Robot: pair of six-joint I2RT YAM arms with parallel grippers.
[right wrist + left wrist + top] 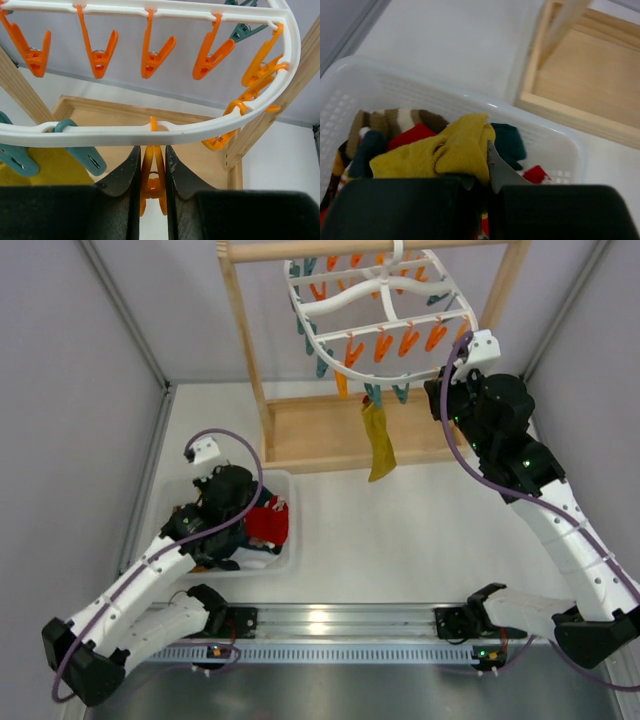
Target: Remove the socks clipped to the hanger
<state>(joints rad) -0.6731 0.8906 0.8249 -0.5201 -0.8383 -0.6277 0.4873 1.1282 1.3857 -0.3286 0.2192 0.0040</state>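
The white oval hanger (385, 290) hangs from the wooden stand, with orange and teal pegs dangling from it. One mustard yellow sock (378, 445) is clipped in a teal peg at its near edge; a corner of that sock (50, 167) shows behind the teal pegs (82, 155). My right gripper (458, 365) is at the hanger's right rim (150, 132). This right gripper (152, 148) is shut on an orange peg (154, 175), one finger on each side. My left gripper (245, 515) is over the basket. It (484, 150) is shut on a mustard yellow sock (445, 152).
A white mesh basket (290, 545) at the left holds a heap of socks: red (268, 523), dark teal (507, 142), striped brown (395, 122). The light wooden stand (310, 430) has a flat base (580, 85) and uprights on both sides. Grey walls close in on left and right.
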